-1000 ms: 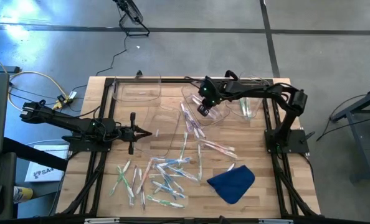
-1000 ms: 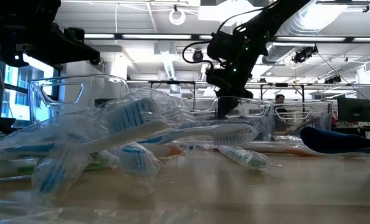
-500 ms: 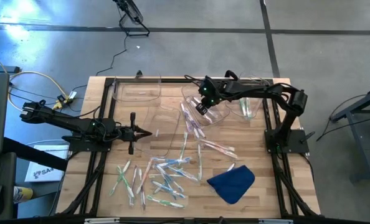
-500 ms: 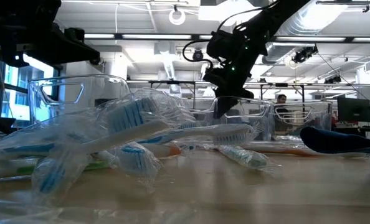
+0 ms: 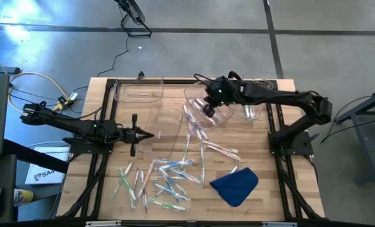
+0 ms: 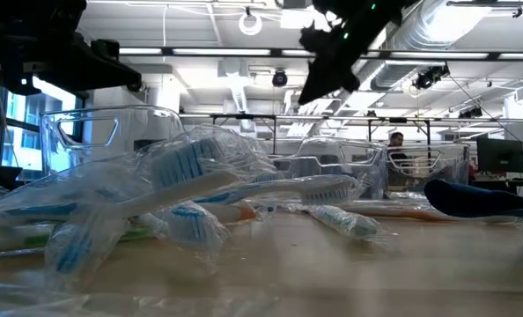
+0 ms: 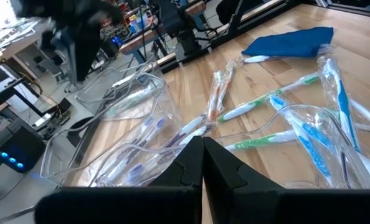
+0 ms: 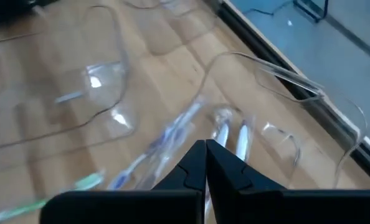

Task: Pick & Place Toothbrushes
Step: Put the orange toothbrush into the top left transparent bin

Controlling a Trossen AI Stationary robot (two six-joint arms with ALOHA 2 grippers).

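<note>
The right tool (image 5: 208, 107) hung over a clear bin (image 5: 208, 110) at the far side of the desk (image 5: 263, 189), fingers pressed together with nothing between them; its tip was easy to make out in the low view. The left tool (image 5: 151, 134) waited at mid-desk, likewise pressed together and empty. Toothbrushes (image 5: 165, 183) lay scattered on the wooden desk, beside a blue cloth (image 5: 235, 185). The low view showed the room, where a person (image 6: 396, 141) appeared far off.
</note>
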